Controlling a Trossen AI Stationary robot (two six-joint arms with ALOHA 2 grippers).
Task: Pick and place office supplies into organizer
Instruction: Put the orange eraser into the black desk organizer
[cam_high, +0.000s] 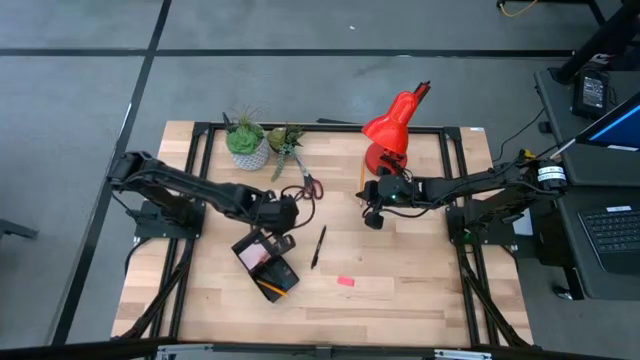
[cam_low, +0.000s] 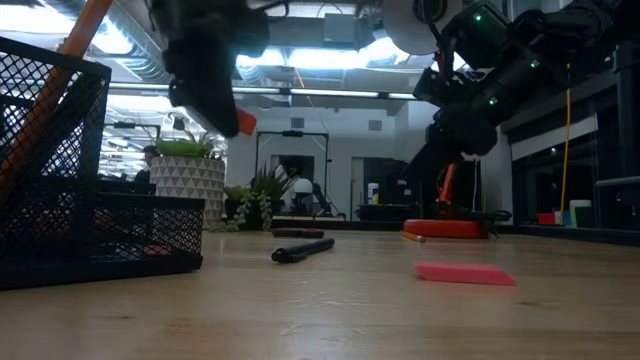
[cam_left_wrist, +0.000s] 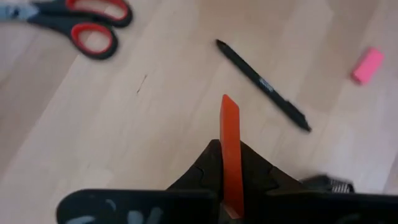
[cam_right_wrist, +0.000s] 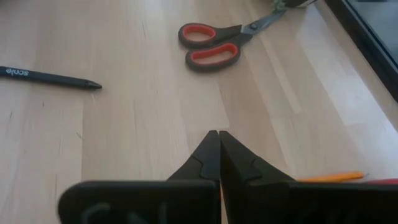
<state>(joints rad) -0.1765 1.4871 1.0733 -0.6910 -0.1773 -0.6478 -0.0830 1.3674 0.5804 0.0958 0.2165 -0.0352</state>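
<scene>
My left gripper (cam_left_wrist: 229, 148) hovers above the table (cam_high: 420, 300), just beyond the organizer's far end, shut on a small red-orange eraser (cam_left_wrist: 229, 124). The organizer (cam_high: 266, 264) is a black mesh tray (cam_low: 90, 225) holding a pink sticky-note pad (cam_high: 257, 253) and an orange pencil (cam_low: 62, 88). A black pen (cam_high: 318, 247), red-handled scissors (cam_left_wrist: 84, 26) and a pink eraser (cam_high: 346, 282) lie flat on the wood. My right gripper (cam_right_wrist: 219, 135) is shut and empty, raised in front of the lamp. My left gripper pinches the red-orange eraser between its two fingers (cam_left_wrist: 249, 163). The eraser's free end (cam_left_wrist: 228, 106) sticks out past the fingertips. It is lifted clear of the table, showing in the low view as an orange tip (cam_low: 245, 122) below the gripper.
A red desk lamp (cam_high: 392, 130) stands at the far right of the table, with two potted plants (cam_high: 248, 142) at the far left. An orange pencil (cam_right_wrist: 329, 177) lies by the lamp's base. Bare wood stretches along the near edge.
</scene>
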